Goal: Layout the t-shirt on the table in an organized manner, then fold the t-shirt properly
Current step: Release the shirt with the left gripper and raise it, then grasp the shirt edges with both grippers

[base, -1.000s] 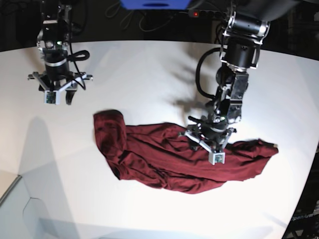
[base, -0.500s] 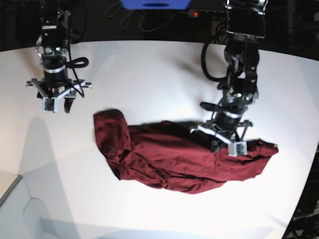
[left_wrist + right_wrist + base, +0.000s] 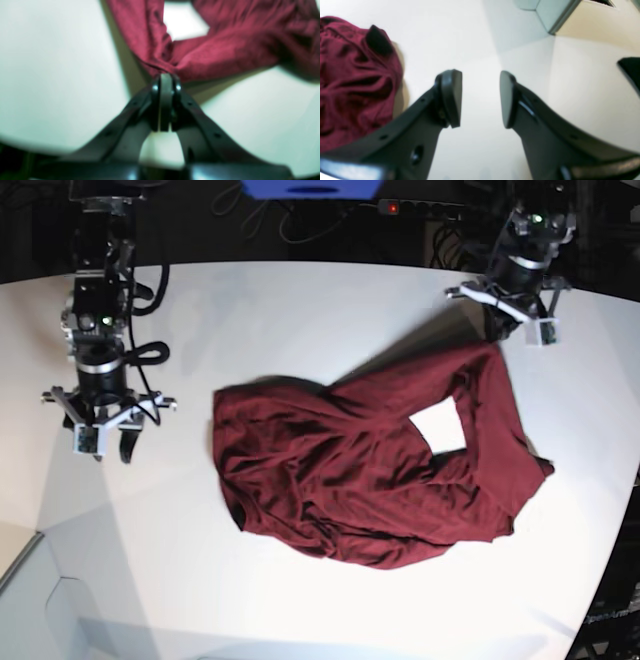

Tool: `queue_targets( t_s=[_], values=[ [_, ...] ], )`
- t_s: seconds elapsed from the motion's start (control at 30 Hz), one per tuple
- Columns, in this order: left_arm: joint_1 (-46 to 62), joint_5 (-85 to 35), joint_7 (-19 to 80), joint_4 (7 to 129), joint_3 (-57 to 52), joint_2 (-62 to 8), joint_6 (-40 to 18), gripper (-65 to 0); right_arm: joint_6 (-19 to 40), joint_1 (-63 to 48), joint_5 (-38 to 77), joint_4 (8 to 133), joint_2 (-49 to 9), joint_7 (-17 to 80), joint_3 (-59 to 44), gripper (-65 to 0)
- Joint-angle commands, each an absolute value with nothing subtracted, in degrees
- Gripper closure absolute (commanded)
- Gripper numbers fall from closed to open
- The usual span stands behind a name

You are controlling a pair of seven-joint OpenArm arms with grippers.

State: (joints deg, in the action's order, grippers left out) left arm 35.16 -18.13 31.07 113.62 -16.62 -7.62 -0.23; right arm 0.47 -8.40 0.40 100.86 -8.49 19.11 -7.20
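Note:
The dark maroon t-shirt (image 3: 350,480) lies crumpled across the middle of the white table (image 3: 300,320), with one part stretched up toward the far right corner. My left gripper (image 3: 497,332) is at that corner, shut on a bunched fold of the shirt (image 3: 225,50); in the left wrist view the fingertips (image 3: 165,77) are pressed together on the cloth. A patch of bare table shows through a gap in the stretched fabric. My right gripper (image 3: 100,442) hangs open over bare table left of the shirt, with the shirt's edge (image 3: 352,75) off to one side of the open gripper (image 3: 480,97).
A blue object (image 3: 315,188) and a power strip with a red light (image 3: 392,208) sit beyond the far edge. A pale ledge (image 3: 30,570) meets the table at the near left corner. The table's curved edge runs close along the right side.
The left gripper shut on the shirt and pulled it up and away to the far right corner, stretching the fabric out. The right arm drifted nearer and slightly left, still open.

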Motion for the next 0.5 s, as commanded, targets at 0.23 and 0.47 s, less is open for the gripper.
queue_targets(
  t_s=[0.23, 0.47],
  values=[
    [41.36, -18.33, 29.76, 113.01, -22.02, -7.52, -0.22, -0.3, 0.40, -0.75, 0.31, 101.67, -8.84, 26.77, -3.47, -25.2],
    [42.24, -18.42, 29.76, 114.68, -23.69, -7.43, -0.22, -3.2, 0.40, 6.64, 0.31, 97.63, -8.75, 39.52, 3.21, -26.3]
  ],
)
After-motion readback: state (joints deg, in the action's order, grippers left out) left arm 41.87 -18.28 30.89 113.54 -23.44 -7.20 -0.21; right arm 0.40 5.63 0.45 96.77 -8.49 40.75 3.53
